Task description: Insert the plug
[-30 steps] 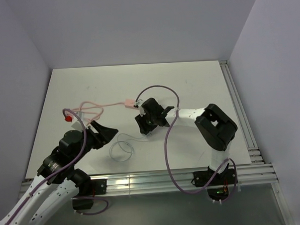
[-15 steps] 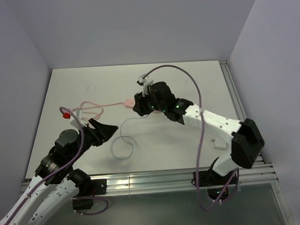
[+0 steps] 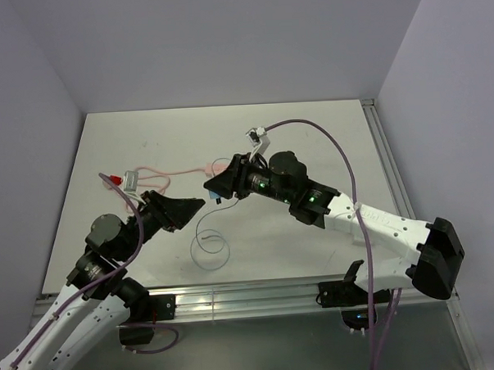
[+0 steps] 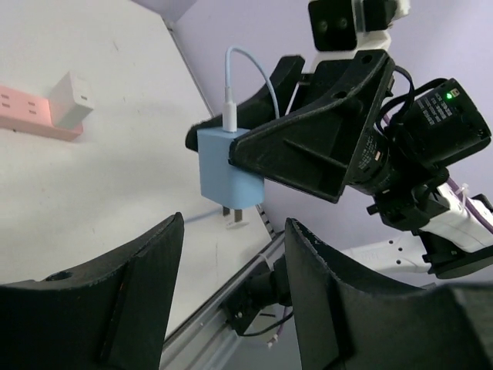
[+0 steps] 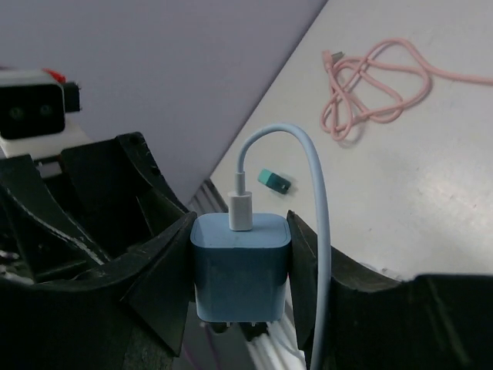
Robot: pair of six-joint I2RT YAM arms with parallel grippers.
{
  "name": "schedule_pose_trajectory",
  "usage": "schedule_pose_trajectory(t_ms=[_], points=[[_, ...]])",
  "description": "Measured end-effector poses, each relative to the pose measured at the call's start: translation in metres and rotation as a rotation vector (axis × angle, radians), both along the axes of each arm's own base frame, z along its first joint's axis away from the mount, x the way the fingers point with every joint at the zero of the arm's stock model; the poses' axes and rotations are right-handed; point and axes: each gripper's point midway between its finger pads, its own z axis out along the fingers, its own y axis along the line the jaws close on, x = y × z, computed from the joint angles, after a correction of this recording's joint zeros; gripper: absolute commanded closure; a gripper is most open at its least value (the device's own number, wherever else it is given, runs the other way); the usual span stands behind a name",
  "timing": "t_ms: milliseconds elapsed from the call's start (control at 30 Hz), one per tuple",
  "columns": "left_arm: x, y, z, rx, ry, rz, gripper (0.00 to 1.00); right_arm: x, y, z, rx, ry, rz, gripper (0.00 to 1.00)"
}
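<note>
My right gripper [image 3: 217, 187] is shut on the light-blue plug [image 5: 240, 266] and holds it above the table, prongs down. The plug also shows in the left wrist view [image 4: 229, 173], with its white connector on top. Its thin pale cable [image 5: 317, 200] arcs up from the plug and hangs down to a loop [image 3: 209, 246] on the table. My left gripper [image 3: 188, 209] is open and empty, just left of and below the plug; its fingers [image 4: 108, 308] point at it. The pink power strip [image 4: 27, 114] lies on the table beyond.
A white adapter [image 4: 72, 99] sits in the pink strip. The strip's pink cord [image 5: 377, 81] lies coiled on the table, also seen from above [image 3: 158, 174]. A small teal object [image 5: 274, 181] lies on the table. Metal rails [image 3: 235, 298] run along the near edge.
My right arm has stretched out to the left and lifted the plug off the table towards my left gripper. My left gripper has moved right and up. The cable loop has shifted.
</note>
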Motion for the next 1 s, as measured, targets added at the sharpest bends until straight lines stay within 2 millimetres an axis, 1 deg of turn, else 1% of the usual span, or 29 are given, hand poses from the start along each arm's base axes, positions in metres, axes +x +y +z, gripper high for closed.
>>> schedule_pose_trajectory(t_ms=[133, 200, 267, 367, 433, 500, 567, 700, 800, 1000], points=[[0.004, 0.003, 0.009, 0.013, -0.074, 0.024, 0.41, 0.0, -0.011, 0.008, 0.034, 0.115, -0.094, 0.93], [0.007, 0.003, 0.012, 0.027, -0.105, 0.037, 0.4, 0.004, -0.018, 0.014, 0.048, 0.156, -0.154, 0.93], [0.012, 0.002, 0.013, 0.058, -0.134, 0.056, 0.4, 0.009, -0.021, 0.021, 0.061, 0.184, -0.197, 0.93], [0.019, -0.003, 0.013, 0.101, -0.17, 0.079, 0.38, 0.016, -0.022, 0.033, 0.078, 0.214, -0.239, 0.93], [0.02, -0.007, 0.014, 0.121, -0.194, 0.081, 0.37, 0.021, -0.018, 0.042, 0.093, 0.23, -0.254, 0.93], [0.02, -0.011, 0.016, 0.135, -0.225, 0.081, 0.36, 0.026, -0.012, 0.044, 0.101, 0.249, -0.26, 0.93], [0.019, -0.015, 0.02, 0.139, -0.25, 0.078, 0.35, 0.03, -0.006, 0.039, 0.093, 0.274, -0.265, 0.93], [0.021, -0.022, 0.026, 0.148, -0.283, 0.086, 0.33, 0.036, 0.004, 0.019, 0.053, 0.324, -0.274, 0.93], [0.024, -0.027, 0.025, 0.17, -0.288, 0.103, 0.33, 0.035, 0.008, 0.007, 0.031, 0.356, -0.275, 0.93], [0.029, -0.027, 0.022, 0.211, -0.286, 0.155, 0.35, 0.034, 0.01, 0.008, 0.046, 0.37, -0.287, 0.92]])
